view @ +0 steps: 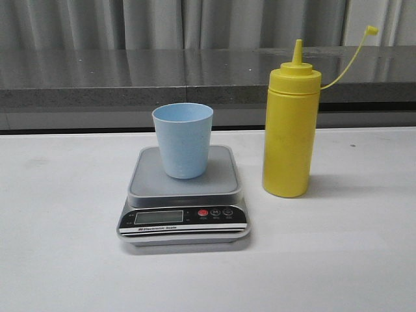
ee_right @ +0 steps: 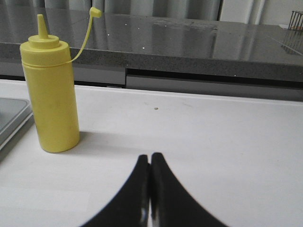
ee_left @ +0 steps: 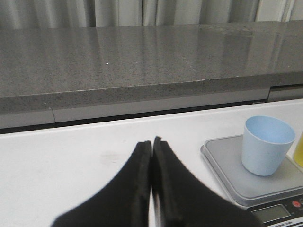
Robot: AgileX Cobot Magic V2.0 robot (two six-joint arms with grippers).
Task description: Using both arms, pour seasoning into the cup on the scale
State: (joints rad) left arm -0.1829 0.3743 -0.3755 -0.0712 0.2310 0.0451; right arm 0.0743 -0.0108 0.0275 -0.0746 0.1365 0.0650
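Pale blue plastic cup (view: 182,140) stands upright, mouth open, centred on the grey platform of a small digital kitchen scale (view: 184,195) — set so anything poured in would register as weight. From these angles I cannot tell whether the cup holds anything; the scale's display is too small to read.

Yellow plastic squeeze bottle (view: 290,130) stands upright on the table just beside the scale, on the robot's right, apart from it. Nozzle uncapped, its little cap hanging out on a thin tether — ready to dispense if tipped. This layout would fit a bottle waiting to be picked up or one set back down after pouring.

Left gripper (ee_left: 151,156): black fingers pressed together, nothing between them, high over the table on the side of the scale away from the bottle. Right gripper (ee_right: 150,172): likewise closed and empty, well apart from the bottle.

White matte tabletop (view: 65,260), bare elsewhere. Behind it a dark grey speckled stone ledge (view: 97,78), then pale pleated curtains (view: 195,23).
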